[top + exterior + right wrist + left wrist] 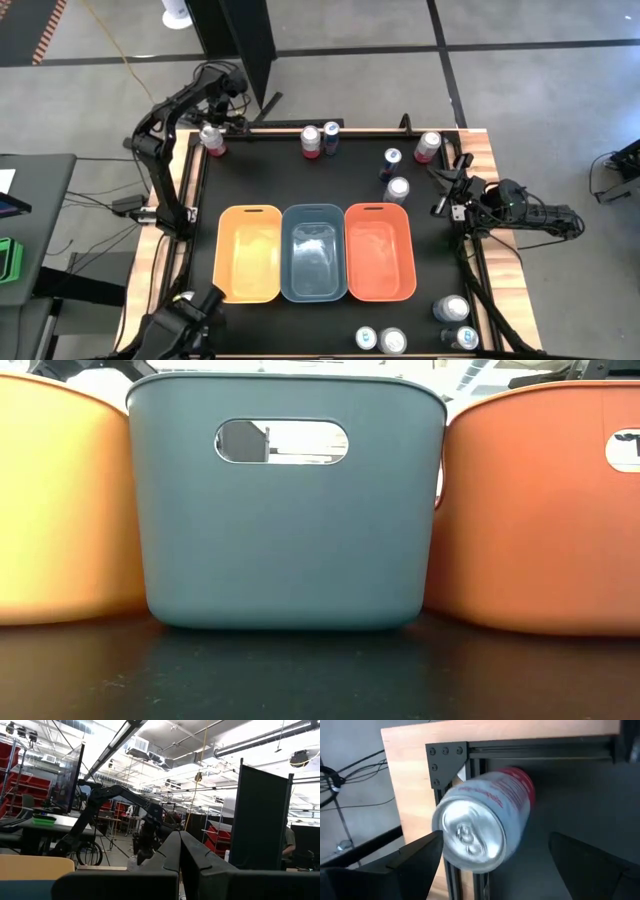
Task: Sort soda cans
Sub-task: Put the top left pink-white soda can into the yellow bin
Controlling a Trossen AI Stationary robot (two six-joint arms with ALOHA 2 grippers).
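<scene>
A soda can (211, 140) with a red and silver-white body and a shiny top (470, 835) stands in the table's far left corner. My left gripper (492, 845) hovers over it, pointing steeply down and open, with one finger on each side of the can. My right gripper (448, 192) waits at the table's right edge, shut and empty, its fingers (180, 865) pointing slightly upward. Several other soda cans stand on the black mat: a red one (311, 141) and a blue one (331, 137) at the far edge, more at far right and near right. My left gripper has one fingertip (427, 847) right beside the can's side near its top (440, 827); I cannot tell whether it touches. The other finger (580, 860) stands clear of the can. The can rests on the table.
Three bins stand side by side mid-table: yellow-orange (249, 290), blue-grey (314, 292) and red-orange (380, 292). Cans stand at far right (428, 146), (392, 160), (398, 190) and near right (452, 309), (393, 341). A black frame rail (470, 750) borders the corner.
</scene>
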